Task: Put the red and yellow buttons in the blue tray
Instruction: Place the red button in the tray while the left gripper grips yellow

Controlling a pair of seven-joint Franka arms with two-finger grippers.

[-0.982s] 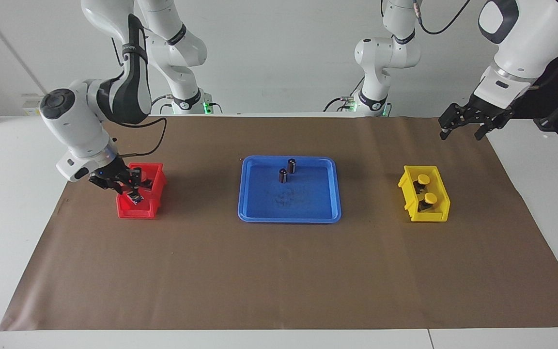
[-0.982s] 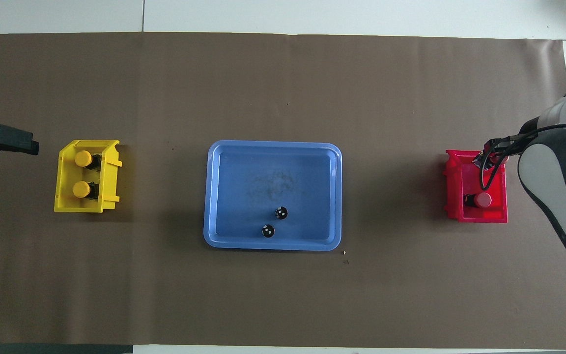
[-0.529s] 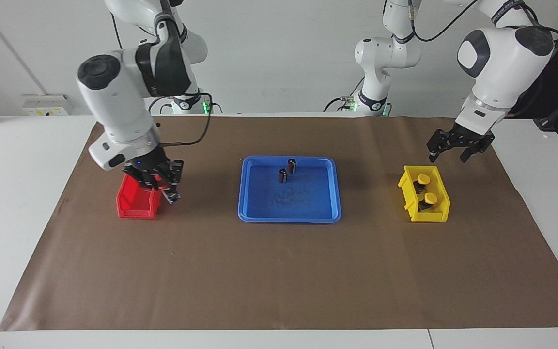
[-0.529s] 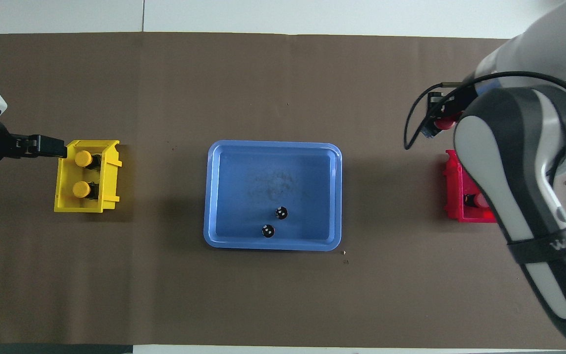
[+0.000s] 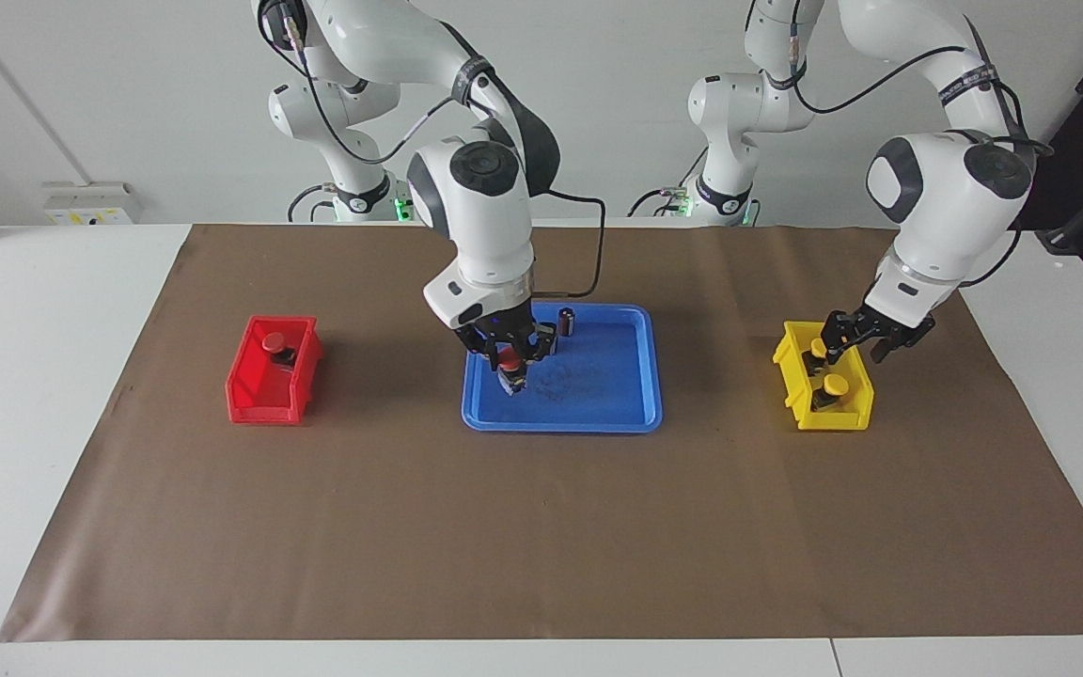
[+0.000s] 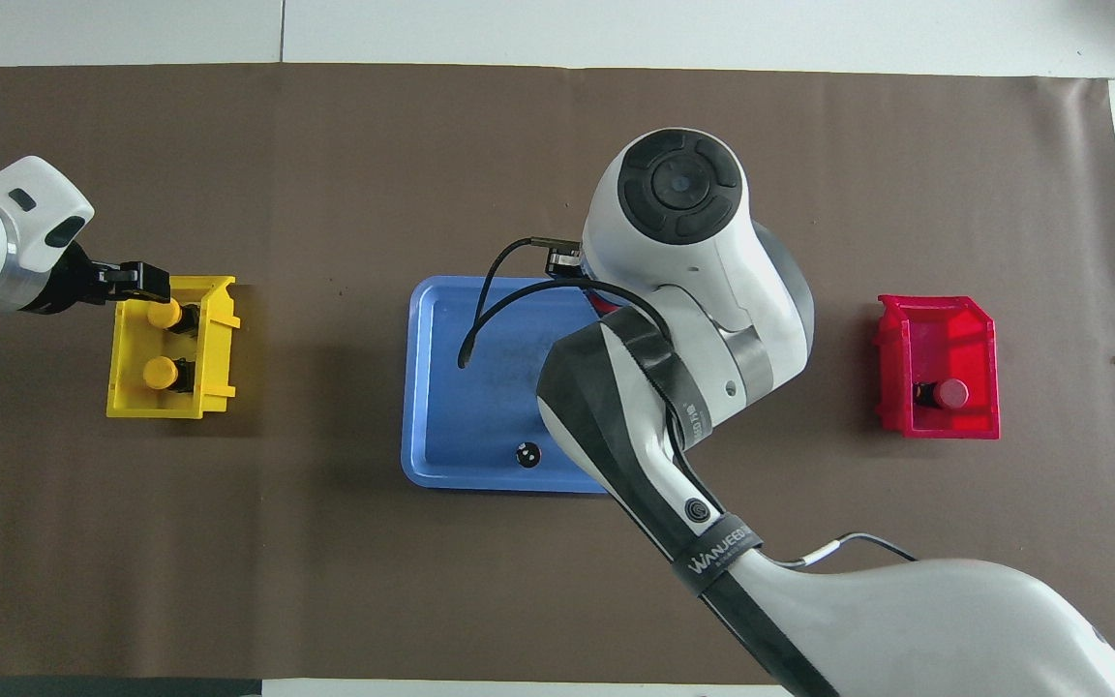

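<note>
**First red button comes over the blue tray**

Facing view: the right gripper (image 5: 510, 362) is over the blue tray (image 5: 631, 376), toward the right arm's end of it, with its fingers clamped on a red button (image 5: 509, 358). How high the button's base is over the tray floor, and whether it touches, cannot be told for certain. This looks like the placing step for that button, so the next move calls for lowering it to the tray, if it is not there already, before letting go, clear of the dark cylinder (image 5: 567, 321) that stands in the tray nearer the robots. A second cylinder is mostly hidden by the gripper. The other red button (image 5: 274, 344) sits in the red bin (image 5: 255, 395), well apart at the right arm's end of the surface. The left gripper (image 5: 854, 343) is at the yellow bin (image 5: 847, 414), over the yellow button (image 5: 818, 348) farther from the robots; its fingers are spread partway and whether they touch the cap I cannot tell. The second yellow button (image 5: 835, 385) lies just beside it, nearer the robots.

Overhead view: the right arm covers much of the blue tray (image 6: 451, 387) and hides its own gripper and load. One cylinder (image 6: 527, 453) shows at the near rim. The left gripper (image 6: 146, 283) sits over the far end of the yellow bin (image 6: 127, 407). The next move there, I judge, calls for closing on that cap, after lowering to it if the fingers are not there yet.
</note>
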